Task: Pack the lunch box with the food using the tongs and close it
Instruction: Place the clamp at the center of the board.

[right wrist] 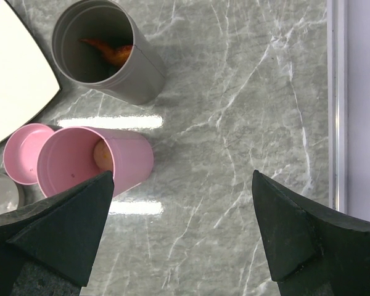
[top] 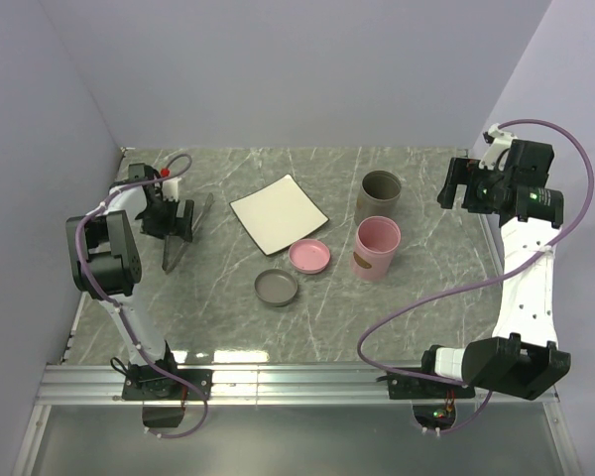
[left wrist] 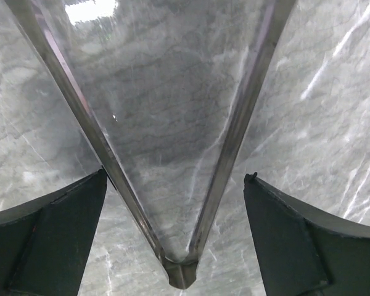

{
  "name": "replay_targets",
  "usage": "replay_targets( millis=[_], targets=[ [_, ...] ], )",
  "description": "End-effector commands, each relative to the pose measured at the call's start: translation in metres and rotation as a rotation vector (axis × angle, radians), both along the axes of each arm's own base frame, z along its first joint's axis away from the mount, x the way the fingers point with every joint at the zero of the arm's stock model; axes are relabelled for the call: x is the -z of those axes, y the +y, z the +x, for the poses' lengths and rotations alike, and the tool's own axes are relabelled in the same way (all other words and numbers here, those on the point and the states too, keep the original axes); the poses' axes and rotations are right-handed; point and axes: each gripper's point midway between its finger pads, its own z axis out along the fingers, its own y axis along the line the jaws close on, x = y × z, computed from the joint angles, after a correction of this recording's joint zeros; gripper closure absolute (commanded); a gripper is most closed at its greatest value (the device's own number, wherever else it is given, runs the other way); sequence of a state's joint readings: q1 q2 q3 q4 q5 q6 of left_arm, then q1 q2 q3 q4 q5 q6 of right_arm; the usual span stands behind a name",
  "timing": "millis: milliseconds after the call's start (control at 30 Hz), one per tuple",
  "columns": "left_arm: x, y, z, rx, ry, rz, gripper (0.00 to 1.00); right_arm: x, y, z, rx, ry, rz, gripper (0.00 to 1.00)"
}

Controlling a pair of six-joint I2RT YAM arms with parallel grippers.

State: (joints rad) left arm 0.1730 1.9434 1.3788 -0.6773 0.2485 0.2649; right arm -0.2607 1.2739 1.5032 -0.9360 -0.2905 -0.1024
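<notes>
Near the tabletop's (top: 426, 288) left edge, the left end effector (left wrist: 176, 179) stands wide astride the flat-lying tongs (left wrist: 232, 142). Right end effector (right wrist: 182, 176), equally wide, hangs by the right edge; food (right wrist: 111, 52) sits in the grey cup (right wrist: 142, 77) and pink cup (right wrist: 132, 163).

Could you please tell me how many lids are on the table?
2: the pink lid beside the pink cup, at the white plate's near corner; the grey lid close by, nearer and to its left.

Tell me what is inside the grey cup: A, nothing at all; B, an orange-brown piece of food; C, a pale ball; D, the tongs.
B: the right wrist view looks down into the grey cup and shows a curved orange-brown piece lying inside it.
</notes>
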Motion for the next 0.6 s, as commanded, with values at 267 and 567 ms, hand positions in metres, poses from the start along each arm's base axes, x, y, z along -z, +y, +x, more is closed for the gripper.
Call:
replay_targets(
  millis=[267,567],
  targets=[
    [-0.103,-0.010,0.027,0.064,-0.197,0.009,0.01,-0.016,0.001,-0.005,-0.013,-0.057,-0.017,0.00],
    [-0.200,-0.107,-0.001,0.524,-0.502,-0.086,0.01,-0.022,0.011,-0.007,-0.073,-0.084,-0.003,0.00]
  ],
)
